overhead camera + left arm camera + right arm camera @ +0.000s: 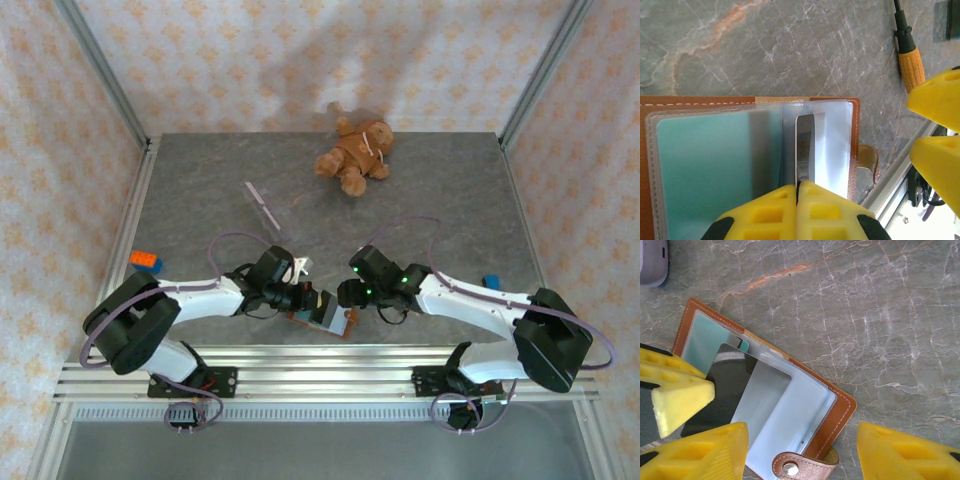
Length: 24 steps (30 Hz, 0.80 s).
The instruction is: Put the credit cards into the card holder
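**bolt_head:** Grey marble table (200, 190), flowery wallpaper all round, teddy (353, 152) way at the back. So where's the holder?

**yam_fan:** Holder (322, 318) lies open at the near edge, right between the two arms. Left gripper (797, 189) is clamped tight on a dark card (732, 382), and the card's far end is tucked under a clear sleeve (795, 415) of the holder. A teal card (715, 170) sits in the pocket next to it.

**bolt_head:** And the right one?

**yam_fan:** Right gripper (801, 442) is partly open and gripping nothing, with a finger on each side of the snap tab (799, 467). Can't tell if it touches the leather.

**bolt_head:** Other junk?

**yam_fan:** Orange block (145, 261) on the left, blue bit (490, 281) on the right, pale strip (265, 205) mid-table, and a yellow-handled tool (911, 62) near the holder.
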### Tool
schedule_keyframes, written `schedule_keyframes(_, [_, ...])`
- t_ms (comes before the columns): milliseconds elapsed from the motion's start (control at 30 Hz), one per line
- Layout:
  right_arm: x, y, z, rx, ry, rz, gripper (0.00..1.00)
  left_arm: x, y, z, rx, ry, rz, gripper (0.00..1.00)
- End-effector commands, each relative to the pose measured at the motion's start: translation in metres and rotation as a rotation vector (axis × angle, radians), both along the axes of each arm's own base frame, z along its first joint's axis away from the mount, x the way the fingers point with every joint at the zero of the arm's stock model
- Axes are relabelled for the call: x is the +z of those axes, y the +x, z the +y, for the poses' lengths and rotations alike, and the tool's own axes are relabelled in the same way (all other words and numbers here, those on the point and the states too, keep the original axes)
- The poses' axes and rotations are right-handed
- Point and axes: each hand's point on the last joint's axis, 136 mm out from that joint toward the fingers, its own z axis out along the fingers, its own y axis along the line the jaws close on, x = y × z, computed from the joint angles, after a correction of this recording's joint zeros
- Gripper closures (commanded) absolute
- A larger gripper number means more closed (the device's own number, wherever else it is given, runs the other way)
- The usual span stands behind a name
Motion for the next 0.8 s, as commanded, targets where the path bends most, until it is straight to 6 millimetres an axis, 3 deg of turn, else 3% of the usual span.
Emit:
schedule_keyframes(0, [0.002,0.001,-0.003,-0.013,0.009,-0.013,0.40,-0.003,-0.002,-0.003,0.019,-0.010,0.002,1.00])
schedule_keyframes(167, [0.002,0.002,-0.007,-0.027,-0.001,-0.024,0.39,-0.007,-0.006,-0.006,0.015,0.007,0.005,0.99])
schedule_keyframes(300, [0.005,0.000,-0.014,-0.057,-0.019,-0.016,0.39,-0.013,-0.006,-0.009,0.041,0.026,0.018,0.76])
schedule_keyframes(567, [0.013,-0.017,-0.041,-0.164,-0.007,0.013,0.41,-0.001,0.009,0.016,0.146,0.136,-0.057,0.59])
schedule_keyframes(700, [0.003,-0.028,-0.033,-0.156,0.031,0.088,0.36,0.001,0.008,0.012,0.106,0.146,-0.062,0.60])
schedule_keyframes(767, [-0.002,-0.032,-0.029,-0.174,0.037,0.125,0.33,-0.001,0.006,0.006,0.088,0.122,-0.044,0.69])
